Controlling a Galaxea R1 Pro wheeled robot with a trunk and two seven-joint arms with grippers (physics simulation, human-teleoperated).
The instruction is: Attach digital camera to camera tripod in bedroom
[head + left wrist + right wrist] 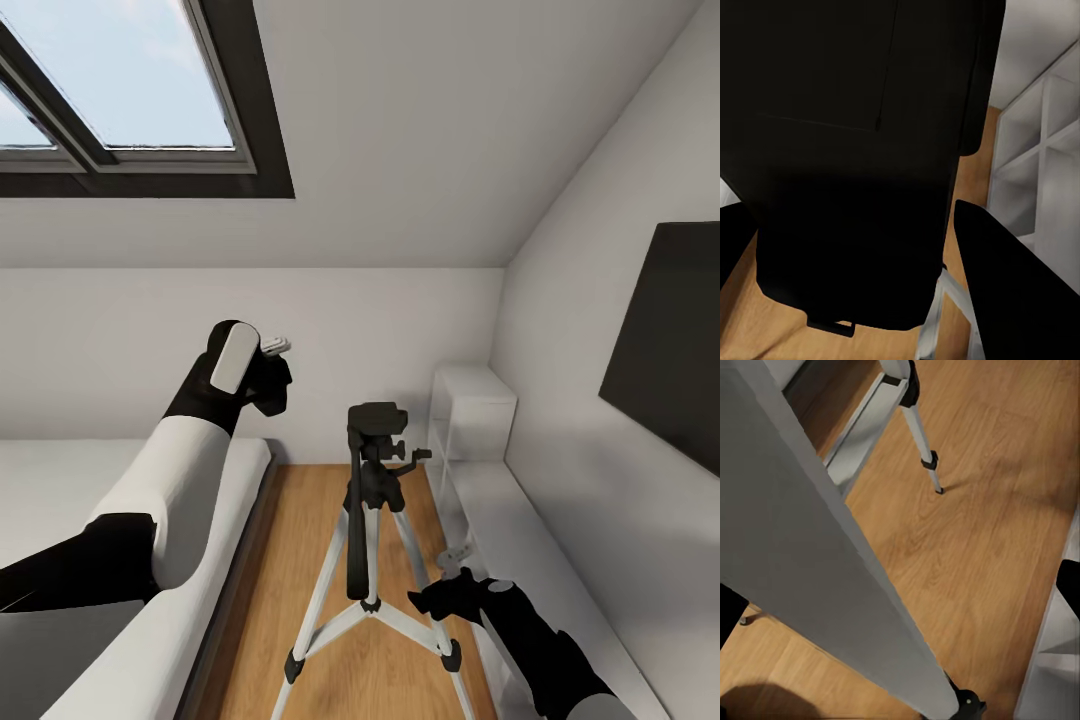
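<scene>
Up close, left claw [855, 247] gripping digital camera [847, 142]

From my right wrist I see a tripod [817, 555] leg running close and large across the view, ending in a black clamp above the wood floor [975, 525]. Beyond, a second leg [921, 435] slants down to its own foot on the boards. A pale edge runs along one side.
</scene>
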